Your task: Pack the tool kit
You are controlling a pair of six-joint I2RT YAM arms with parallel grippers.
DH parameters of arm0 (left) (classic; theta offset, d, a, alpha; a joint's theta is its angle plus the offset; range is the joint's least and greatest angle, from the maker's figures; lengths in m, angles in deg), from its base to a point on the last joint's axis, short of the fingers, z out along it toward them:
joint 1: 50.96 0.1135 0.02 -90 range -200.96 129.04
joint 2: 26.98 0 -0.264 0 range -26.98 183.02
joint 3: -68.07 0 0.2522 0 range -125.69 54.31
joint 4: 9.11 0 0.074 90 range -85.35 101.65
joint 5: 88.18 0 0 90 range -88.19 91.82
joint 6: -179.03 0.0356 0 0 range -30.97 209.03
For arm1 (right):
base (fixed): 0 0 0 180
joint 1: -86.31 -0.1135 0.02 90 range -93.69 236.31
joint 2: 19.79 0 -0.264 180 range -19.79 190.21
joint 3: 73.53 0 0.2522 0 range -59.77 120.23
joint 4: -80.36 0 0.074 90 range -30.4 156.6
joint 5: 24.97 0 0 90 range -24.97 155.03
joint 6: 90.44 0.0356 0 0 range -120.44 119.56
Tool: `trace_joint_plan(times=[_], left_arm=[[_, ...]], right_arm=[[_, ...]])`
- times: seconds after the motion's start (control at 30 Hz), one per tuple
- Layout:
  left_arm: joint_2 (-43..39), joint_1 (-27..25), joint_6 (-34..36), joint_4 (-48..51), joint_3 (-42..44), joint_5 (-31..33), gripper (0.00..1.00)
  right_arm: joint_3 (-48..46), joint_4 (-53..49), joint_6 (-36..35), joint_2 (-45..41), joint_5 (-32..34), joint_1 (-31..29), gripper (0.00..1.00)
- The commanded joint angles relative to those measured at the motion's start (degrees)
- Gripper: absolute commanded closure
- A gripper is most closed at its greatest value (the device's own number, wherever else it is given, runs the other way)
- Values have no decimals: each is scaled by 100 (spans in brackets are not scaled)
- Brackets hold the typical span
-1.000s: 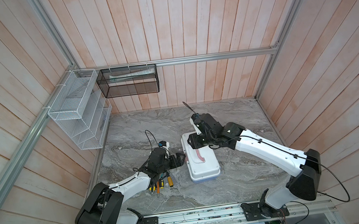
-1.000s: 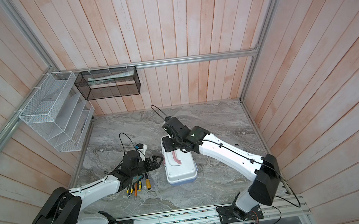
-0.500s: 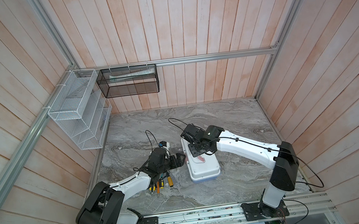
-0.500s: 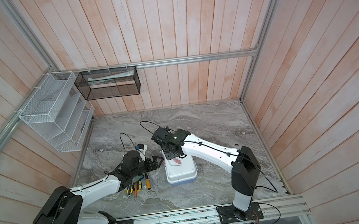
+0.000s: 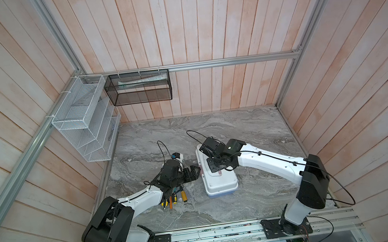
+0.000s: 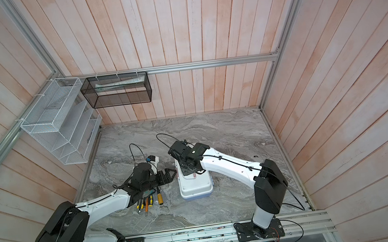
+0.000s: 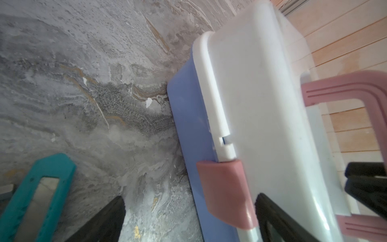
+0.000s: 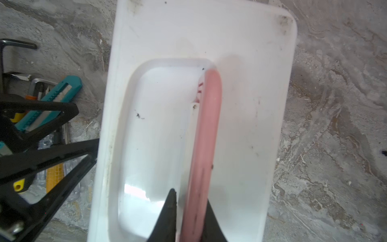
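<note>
The tool kit's box (image 5: 221, 185) (image 6: 196, 187) stands closed on the marble table, white lid (image 7: 261, 104) over blue base (image 7: 184, 117). My right gripper (image 8: 190, 197) is over the lid, shut on the pink handle (image 8: 209, 125) (image 7: 356, 88), one finger on each side. My left gripper (image 5: 195, 172) (image 6: 171, 175) (image 7: 189, 206) is open at the box's left side, with the pink latch (image 7: 224, 188) between its fingers. Loose screwdrivers (image 5: 172, 199) (image 6: 147, 202) and a teal utility knife (image 8: 52, 104) (image 7: 41, 188) lie on the table under the left arm.
A white wire basket (image 5: 86, 119) hangs on the left wall and a black mesh basket (image 5: 138, 88) on the back wall. Wooden walls close in the table on three sides. Bare marble (image 5: 226, 128) stretches behind the box and to its right.
My right gripper came down over the lid and its jaws closed on the pink handle. The left arm and the box stayed where they were.
</note>
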Motion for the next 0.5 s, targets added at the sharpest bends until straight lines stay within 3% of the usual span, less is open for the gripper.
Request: trace_joint_plan(times=[0.0, 0.3, 0.47], left_arm=[[-185, -16, 13, -89, -7, 59, 1], [-799, -3, 41, 279, 69, 589, 0], [-1469, 237, 134, 655, 69, 668, 0]], right_arm=[[-226, 387, 167, -331, -194, 65, 92], [-467, 971, 160, -701, -524, 255, 100], [-986, 2327, 111, -1156, -1172, 326, 100]])
